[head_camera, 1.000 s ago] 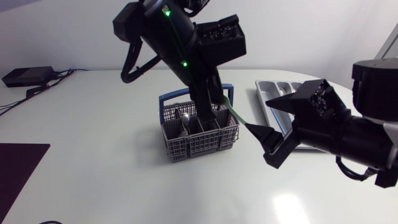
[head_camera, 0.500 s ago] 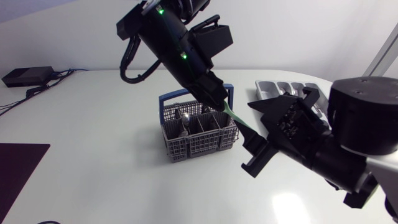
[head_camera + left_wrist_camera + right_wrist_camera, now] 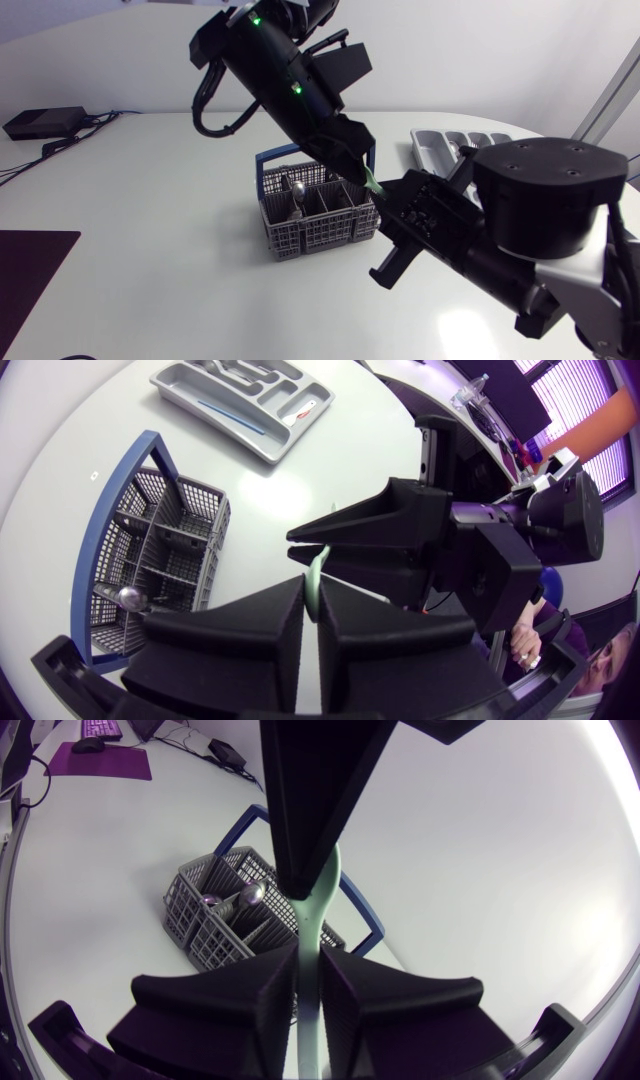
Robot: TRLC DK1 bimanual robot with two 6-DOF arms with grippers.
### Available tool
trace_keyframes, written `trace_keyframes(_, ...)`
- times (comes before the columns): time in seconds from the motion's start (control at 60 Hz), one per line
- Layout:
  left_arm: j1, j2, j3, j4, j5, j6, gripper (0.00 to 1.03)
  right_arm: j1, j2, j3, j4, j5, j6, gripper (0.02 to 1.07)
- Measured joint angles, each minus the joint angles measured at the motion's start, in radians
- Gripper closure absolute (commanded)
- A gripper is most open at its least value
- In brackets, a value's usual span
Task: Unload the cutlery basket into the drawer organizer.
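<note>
White counter (image 3: 150,220) below: left fingers (image 3: 240,640) and right fingers (image 3: 230,1010) both pinch a pale green utensil (image 3: 322,905), its ends hidden.

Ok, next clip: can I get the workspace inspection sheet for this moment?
surface: white table, glossy.
job's things: basket holds spoons; tray partly hidden; green utensil in the air above the basket.
clutter: black box; dark mat.
grippers: left gripper shut on the utensil; right gripper at its other end, shut on it too.
cables: cables by the box.
surroundings: a person and windows beyond the table.
</note>
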State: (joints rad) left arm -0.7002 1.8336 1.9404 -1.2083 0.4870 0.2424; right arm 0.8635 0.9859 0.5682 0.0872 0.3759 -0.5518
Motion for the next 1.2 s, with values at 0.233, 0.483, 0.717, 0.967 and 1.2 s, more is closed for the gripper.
trace_keyframes(0.233,0.013,0.008,0.0,-0.01,0.024,-0.007,0.74,0.0,0.011,0.0,0.0,0.003,0.0,1.0)
trace_keyframes(0.483,0.056,0.008,0.066,-0.01,0.034,-0.008,0.31,0.0,0.014,0.002,-0.016,-0.007,0.0,1.0)
trace_keyframes(0.717,0.126,-0.004,0.12,0.097,0.037,-0.015,0.29,-0.058,-0.022,0.001,-0.093,-0.13,0.0,1.0)
trace_keyframes(0.967,0.256,-0.053,0.103,0.129,-0.002,0.038,0.29,-0.455,-0.079,-0.008,-0.226,-0.546,-0.095,1.0)
trace_keyframes(1.2,0.265,-0.153,-0.109,0.129,-0.076,0.163,0.29,-0.864,0.021,-0.009,-0.304,-0.86,-0.361,1.0)
